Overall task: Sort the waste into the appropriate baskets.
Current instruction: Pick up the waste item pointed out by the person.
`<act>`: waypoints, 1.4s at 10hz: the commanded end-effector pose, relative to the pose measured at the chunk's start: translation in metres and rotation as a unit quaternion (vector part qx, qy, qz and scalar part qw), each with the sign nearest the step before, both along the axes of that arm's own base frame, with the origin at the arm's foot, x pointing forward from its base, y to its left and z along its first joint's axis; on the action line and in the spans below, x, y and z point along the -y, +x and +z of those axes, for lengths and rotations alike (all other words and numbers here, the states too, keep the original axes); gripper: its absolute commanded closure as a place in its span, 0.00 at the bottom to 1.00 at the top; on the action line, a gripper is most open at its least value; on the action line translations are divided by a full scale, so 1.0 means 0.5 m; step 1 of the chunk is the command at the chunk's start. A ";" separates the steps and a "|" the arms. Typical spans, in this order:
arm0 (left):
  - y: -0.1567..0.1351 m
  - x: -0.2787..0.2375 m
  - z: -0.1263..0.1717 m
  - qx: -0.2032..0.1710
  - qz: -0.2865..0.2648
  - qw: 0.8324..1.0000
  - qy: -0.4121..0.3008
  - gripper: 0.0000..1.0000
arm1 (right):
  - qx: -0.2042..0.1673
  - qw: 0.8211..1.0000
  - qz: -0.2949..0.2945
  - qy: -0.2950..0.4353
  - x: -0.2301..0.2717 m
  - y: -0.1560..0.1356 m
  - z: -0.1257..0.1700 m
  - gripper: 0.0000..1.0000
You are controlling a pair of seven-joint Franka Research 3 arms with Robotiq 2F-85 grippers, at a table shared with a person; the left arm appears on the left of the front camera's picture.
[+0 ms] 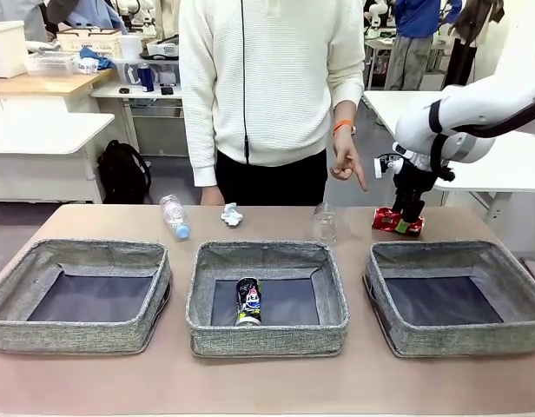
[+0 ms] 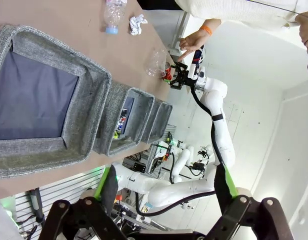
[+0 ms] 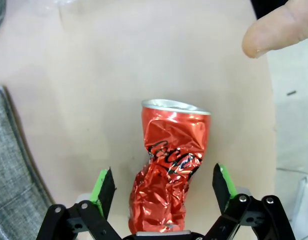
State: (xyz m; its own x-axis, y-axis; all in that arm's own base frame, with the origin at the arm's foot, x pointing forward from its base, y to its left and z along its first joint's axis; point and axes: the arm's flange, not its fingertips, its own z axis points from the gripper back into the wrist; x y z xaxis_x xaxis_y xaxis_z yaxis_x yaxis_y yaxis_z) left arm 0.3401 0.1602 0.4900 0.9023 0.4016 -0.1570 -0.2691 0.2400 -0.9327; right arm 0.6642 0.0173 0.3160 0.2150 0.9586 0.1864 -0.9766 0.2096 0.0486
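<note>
Crumpled red metal, the crushed red can (image 3: 170, 170) lies on the smooth tan table (image 3: 84, 85) beyond the right basket's (image 1: 459, 339) soft woven rim. It sits between the right gripper's (image 3: 164, 175) spread green pads (image 3: 105, 187), touching neither, with bare surface all round. The left gripper (image 2: 166, 175) hangs spread, empty. The crushed dark can (image 1: 248, 301) lies in the middle basket (image 1: 267, 337).

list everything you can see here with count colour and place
table: 1, light brown, under everything
left basket, middle basket, right basket: 3, grey woven, row along near side
crushed dark can: 1, dark, inside middle basket
crushed red can: 1, red, behind right basket
bottle: 1, clear with blue cap, lying at far side
paper wad: 1, white, right of bottle
cup: 1, clear, behind middle basket
person's hand: 1, orange wristband, pointing down
left gripper: 1, black, green pads, open, empty
right gripper: 1, same colours, open, straddling red can
</note>
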 end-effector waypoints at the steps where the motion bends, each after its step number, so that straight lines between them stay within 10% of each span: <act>1: -0.005 -0.003 0.001 0.005 -0.003 1.000 0.004 0.00 | 0.003 1.000 -0.007 -0.012 -0.002 0.017 0.004 0.59; 2: -0.005 -0.003 0.001 0.005 -0.003 1.000 0.004 0.00 | -0.003 1.000 -0.004 -0.019 -0.003 0.018 0.004 0.59; 3: -0.005 -0.003 0.001 0.005 -0.003 1.000 0.004 0.00 | -0.001 1.000 -0.002 -0.023 -0.002 0.018 0.005 1.00; 4: -0.005 -0.003 0.001 0.005 -0.003 1.000 0.004 0.00 | -0.001 1.000 0.001 -0.025 -0.002 0.018 0.003 0.65; 5: -0.005 -0.003 0.001 0.005 -0.003 1.000 0.004 0.00 | -0.002 1.000 0.006 -0.029 -0.002 0.018 0.002 1.00; 11: -0.005 -0.003 0.001 0.005 -0.003 1.000 0.004 0.00 | -0.003 0.999 0.000 -0.034 0.005 0.006 0.021 1.00; 14: -0.005 -0.003 0.001 0.005 -0.003 1.000 0.004 0.00 | -0.064 0.991 -0.118 0.025 0.036 -0.088 0.209 1.00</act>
